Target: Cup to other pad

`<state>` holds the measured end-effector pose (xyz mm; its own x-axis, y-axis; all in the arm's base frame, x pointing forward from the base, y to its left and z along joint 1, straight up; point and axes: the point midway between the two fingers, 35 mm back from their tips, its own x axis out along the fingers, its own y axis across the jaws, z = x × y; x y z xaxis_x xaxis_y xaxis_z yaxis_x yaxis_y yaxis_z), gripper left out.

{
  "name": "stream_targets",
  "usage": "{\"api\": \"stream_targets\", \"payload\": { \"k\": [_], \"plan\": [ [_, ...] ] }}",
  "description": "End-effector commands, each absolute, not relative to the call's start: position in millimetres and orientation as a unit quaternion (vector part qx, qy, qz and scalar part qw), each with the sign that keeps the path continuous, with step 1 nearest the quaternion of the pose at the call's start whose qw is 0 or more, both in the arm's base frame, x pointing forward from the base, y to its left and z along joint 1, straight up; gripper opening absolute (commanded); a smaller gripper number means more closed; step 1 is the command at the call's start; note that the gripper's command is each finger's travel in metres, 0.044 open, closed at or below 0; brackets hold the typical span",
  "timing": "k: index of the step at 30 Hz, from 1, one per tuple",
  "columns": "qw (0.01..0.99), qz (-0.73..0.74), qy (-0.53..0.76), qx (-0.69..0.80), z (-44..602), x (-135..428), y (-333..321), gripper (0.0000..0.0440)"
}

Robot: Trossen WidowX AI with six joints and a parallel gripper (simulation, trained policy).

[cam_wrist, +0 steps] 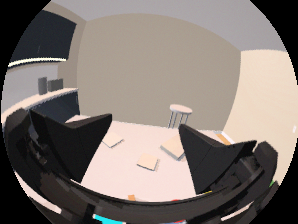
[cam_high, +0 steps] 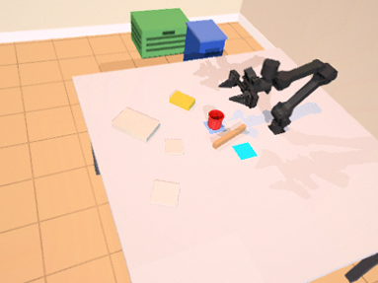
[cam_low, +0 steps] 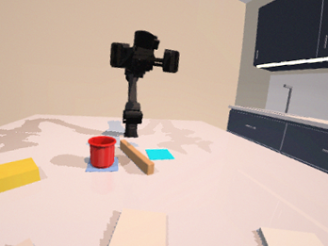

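Note:
The red cup (cam_high: 215, 120) (cam_low: 103, 152) stands upright on the blue pad (cam_high: 215, 131) (cam_low: 111, 168). Only a sliver of its rim shows at the bottom of the wrist view. No marbles can be made out inside it. The other pad, cyan (cam_high: 245, 151) (cam_low: 159, 154) (cam_wrist: 107, 219), lies flat with nothing on it. My gripper (cam_high: 226, 91) (cam_low: 145, 59) (cam_wrist: 146, 123) is open and empty, its fingers wide apart. It is held high above the table, behind the cup in the exterior view, and touches nothing.
An orange bar (cam_high: 229, 136) (cam_low: 138, 157) (cam_wrist: 131, 198) lies between the two pads. A yellow block (cam_high: 182, 101) (cam_low: 7, 177) lies beyond the cup's other side. Flat beige blocks, one large (cam_high: 136, 123) and two smaller (cam_high: 174, 147) (cam_high: 165, 192), lie farther from the arm.

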<state>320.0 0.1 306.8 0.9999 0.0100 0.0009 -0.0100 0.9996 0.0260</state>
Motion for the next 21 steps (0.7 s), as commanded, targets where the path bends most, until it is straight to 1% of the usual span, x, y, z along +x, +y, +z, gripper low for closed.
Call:
{"api": "stream_targets", "payload": {
  "k": [1,13,14,16,21],
  "plan": [
    [1.0,0.002,0.002,0.013,306.4,320.1,-0.5,0.0374],
    [0.998,-0.017,0.061,0.019,292.1,321.5,-2.0,0.0062],
    [0.997,-0.017,0.069,0.019,290.1,321.8,-1.6,0.0047],
    [0.996,-0.016,0.083,0.021,287.1,322.6,-0.1,0.0043],
    [0.992,-0.012,0.119,0.028,281.0,325.2,4.7,0.0056]
  ]
}}
